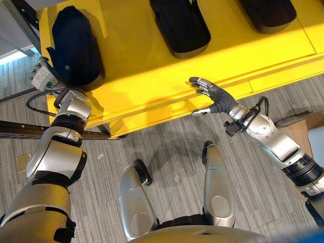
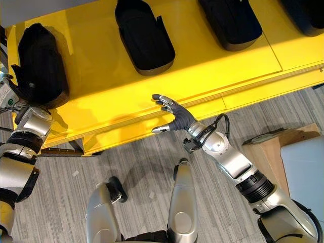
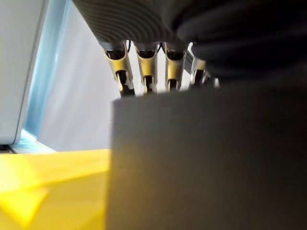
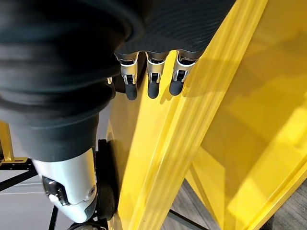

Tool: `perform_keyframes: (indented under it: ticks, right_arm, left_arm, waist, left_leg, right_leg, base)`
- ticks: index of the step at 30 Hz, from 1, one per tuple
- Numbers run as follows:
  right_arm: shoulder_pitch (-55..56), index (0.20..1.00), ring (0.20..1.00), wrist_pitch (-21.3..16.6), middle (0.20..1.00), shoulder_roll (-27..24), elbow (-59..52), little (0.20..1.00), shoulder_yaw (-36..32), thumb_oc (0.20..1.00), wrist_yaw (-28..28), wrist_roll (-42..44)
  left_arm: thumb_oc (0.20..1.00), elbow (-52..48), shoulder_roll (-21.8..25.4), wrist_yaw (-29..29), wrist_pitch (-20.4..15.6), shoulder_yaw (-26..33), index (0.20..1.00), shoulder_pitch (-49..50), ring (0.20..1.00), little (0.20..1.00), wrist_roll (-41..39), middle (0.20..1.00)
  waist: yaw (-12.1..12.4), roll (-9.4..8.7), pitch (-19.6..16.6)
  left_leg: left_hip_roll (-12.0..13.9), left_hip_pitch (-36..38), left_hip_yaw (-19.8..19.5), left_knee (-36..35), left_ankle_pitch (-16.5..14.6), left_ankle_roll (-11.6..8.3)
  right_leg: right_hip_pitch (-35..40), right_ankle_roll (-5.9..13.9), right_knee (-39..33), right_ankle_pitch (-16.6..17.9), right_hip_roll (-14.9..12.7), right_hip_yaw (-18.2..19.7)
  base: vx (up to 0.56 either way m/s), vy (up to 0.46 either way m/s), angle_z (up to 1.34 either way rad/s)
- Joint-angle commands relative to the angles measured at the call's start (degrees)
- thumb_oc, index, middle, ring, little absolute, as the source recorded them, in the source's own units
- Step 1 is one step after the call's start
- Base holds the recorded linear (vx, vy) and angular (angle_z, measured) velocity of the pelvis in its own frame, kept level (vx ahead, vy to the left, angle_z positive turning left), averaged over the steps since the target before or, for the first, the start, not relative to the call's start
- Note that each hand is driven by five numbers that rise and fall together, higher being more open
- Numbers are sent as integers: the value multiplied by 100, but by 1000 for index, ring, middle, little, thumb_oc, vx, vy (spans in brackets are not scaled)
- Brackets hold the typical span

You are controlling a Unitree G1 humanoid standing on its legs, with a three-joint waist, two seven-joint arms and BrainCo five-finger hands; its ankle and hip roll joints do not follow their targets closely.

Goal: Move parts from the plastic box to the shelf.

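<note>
We see four black moulded plastic parts [image 2: 144,35] already set on the yellow metal shelf [image 2: 202,76]. The left hand [image 3: 144,67] is against the end part [image 1: 76,48]; we cannot tell its grip. The right hand [image 2: 174,117] hovers at the shelf edge, fingers spread and empty, so we judge further parts may remain.

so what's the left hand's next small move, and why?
Probably open and back off. The left hand has its fingers over a dark part already resting on the yellow shelf, near its end. The right hand hovers open at the shelf's front edge, holding nothing.
</note>
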Motion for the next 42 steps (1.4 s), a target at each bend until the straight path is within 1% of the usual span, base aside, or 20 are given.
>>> perform_keyframes:
  ticks: [1,5,7,9,11,12,13,14,16,18,20,22,25,29,31,34,37,39,40,42]
  right_arm:
    - [17,1000,1000,-337,1000,151,52,1000,-133,1000,-134,24]
    - [44,1000,1000,-300,1000,141,16,1000,-150,1000,-199,7]
    - [68,1000,1000,-314,1000,121,10,1000,-149,1000,-203,-1]
    - [119,1000,1000,-283,1000,132,2,1000,-172,1000,-183,95]
    - [142,1000,1000,-326,1000,118,20,1000,-170,1000,-151,57]
    - [188,1000,1000,-363,1000,87,8,1000,-173,1000,-151,91]
    - [204,1000,1000,-377,1000,73,-1,1000,-166,1000,-167,88]
    - [294,1000,1000,-412,1000,46,-57,1000,-178,1000,-216,88]
    - [400,1000,1000,-434,1000,60,-110,1000,-216,1000,-248,74]
    - [613,1000,1000,-552,1000,57,-156,1000,-285,1000,-254,16]
    - [809,1000,1000,-650,1000,50,-200,1000,-340,1000,-244,-15]
    - [1126,1000,1000,-726,1000,78,-325,1000,-457,1000,-265,-108]
    - [1502,1000,1000,-830,1000,170,-432,1000,-617,1000,-277,-228]
    - [1987,1000,1000,-971,1000,352,-621,1000,-819,1000,-299,-378]
    - [2161,1000,1000,-1038,1000,443,-671,1000,-907,1000,-301,-428]
    - [2314,1000,1000,-1114,1000,528,-706,1000,-968,1000,-310,-490]
    - [2450,1000,1000,-1171,1000,654,-792,1000,-1081,1000,-370,-525]
    - [2531,1000,1000,-1155,1000,699,-902,1000,-1216,1000,-434,-504]
    - [2571,1000,1000,-1134,1000,716,-943,1000,-1280,1000,-465,-517]
    - [2613,1000,1000,-1133,1000,759,-966,1000,-1358,1000,-523,-552]
  left_arm:
    - [1000,36,137,475,-17,18,1000,184,1000,1000,-101,1000]
    - [1000,-21,171,701,-107,113,1000,178,1000,1000,-314,1000]
    - [1000,-74,197,1005,-223,215,1000,163,1000,1000,-432,1000]
    - [1000,-183,266,1633,-353,267,1000,27,1000,1000,-359,1000]
    - [1000,-223,357,1783,-498,287,1000,-52,1000,1000,-233,1000]
    - [1000,-304,460,2001,-782,294,1000,-200,1000,1000,-262,1000]
    - [1000,-316,487,2054,-875,305,1000,-239,1000,1000,-267,1000]
    - [1000,-516,554,2373,-1240,333,1000,-338,1000,1000,-310,1000]
    - [1000,-738,576,2666,-1616,451,1000,-338,1000,1000,-206,1000]
    - [1000,-1035,624,2950,-2055,678,1000,-197,1000,1000,-51,1000]
    - [1000,-1366,632,3213,-2371,817,1000,-10,1000,1000,24,1000]
    - [1000,-1930,518,3402,-2684,1195,1000,428,1000,1000,402,1000]
    - [1000,-2937,193,3277,-2874,1624,1000,1272,1000,1000,792,1000]
    - [1000,-4374,-267,2905,-2827,1697,1000,2404,1000,1000,1416,1000]
    - [1000,-4828,-495,2641,-2982,1692,1000,2867,1000,1000,1565,1000]
    - [1000,-5267,-689,2465,-3047,1660,1000,3331,1000,1000,1763,1000]
    - [1000,-5897,-1026,1826,-3953,1525,1000,3991,1000,1000,2049,1000]
    - [1000,-6433,-1144,1558,-4342,1505,1000,4332,1000,1000,2307,1000]
    - [1000,-6654,-1146,1428,-4485,1521,1000,4489,1000,1000,2286,1000]
    - [1000,-6935,-1102,1109,-4761,1547,1000,4721,1000,1000,2407,1000]
  waist:
    - [129,-79,-341]
    - [128,-77,-344]
    - [130,-82,-351]
    - [117,-101,-366]
    - [110,-103,-378]
    - [108,-114,-388]
    - [111,-114,-387]
    - [110,-116,-385]
    - [121,-120,-385]
    - [157,-122,-384]
    - [195,-124,-389]
    - [265,-135,-384]
    - [375,-147,-362]
    - [519,-197,-331]
    - [591,-216,-309]
    - [658,-229,-305]
    - [776,-239,-257]
    - [844,-236,-216]
    - [877,-225,-207]
    - [935,-215,-187]
  left_leg:
    - [-249,91,341,-19,-377,379]
    - [-260,111,349,-50,-366,379]
    - [-260,123,354,-57,-369,375]
    - [-247,137,368,-44,-384,381]
    - [-238,143,384,-43,-388,379]
    - [-232,139,397,-41,-396,388]
    - [-232,135,395,-38,-398,387]
    - [-231,140,397,-48,-408,406]
    - [-242,174,402,-95,-405,408]
    - [-270,195,386,-153,-392,407]
    - [-291,218,379,-210,-379,417]
    - [-333,269,362,-300,-378,432]
    - [-404,302,296,-392,-373,452]
    - [-488,352,202,-528,-341,490]
    - [-522,390,163,-597,-316,498]
    - [-549,448,132,-702,-272,500]
    - [-586,561,101,-873,-197,504]
    - [-602,568,136,-989,-35,543]
    - [-626,659,95,-999,-148,493]
    - [-637,717,104,-1067,-119,479]
  right_leg:
    - [203,-234,-112,-131,163,-253]
    - [213,-243,-131,-127,176,-249]
    - [225,-244,-134,-134,178,-246]
    - [229,-250,-115,-143,171,-236]
    - [235,-250,-121,-146,174,-228]
    - [226,-252,-116,-149,171,-230]
    - [224,-252,-110,-152,170,-229]
    - [224,-253,-114,-160,170,-228]
    - [252,-249,-142,-162,174,-236]
    - [278,-246,-194,-157,189,-240]
    - [311,-245,-243,-154,195,-259]
    - [368,-239,-307,-166,190,-298]
    - [420,-236,-360,-177,196,-339]
    - [521,-218,-488,-133,215,-442]
    - [582,-208,-563,-101,223,-492]
    - [663,-195,-661,-63,230,-553]
    - [813,-179,-834,-2,244,-646]
    - [847,-238,-963,139,244,-742]
    - [949,-180,-969,48,235,-752]
    - [1036,-178,-1050,76,230,-807]
  base:
    - [0,0,0]
    - [0,0,0]
    - [0,0,0]
    - [0,0,0]
    - [0,0,0]
    - [0,0,0]
    - [0,0,0]
    - [0,0,0]
    - [10,-16,0]
    - [22,-35,-1]
    - [20,-51,0]
    - [26,-62,5]
    - [17,-63,7]
    - [10,-98,11]
    - [8,-81,13]
    - [6,-68,17]
    - [-8,-82,11]
    - [-51,-74,15]
    - [-9,-59,12]
    - [-8,-53,10]
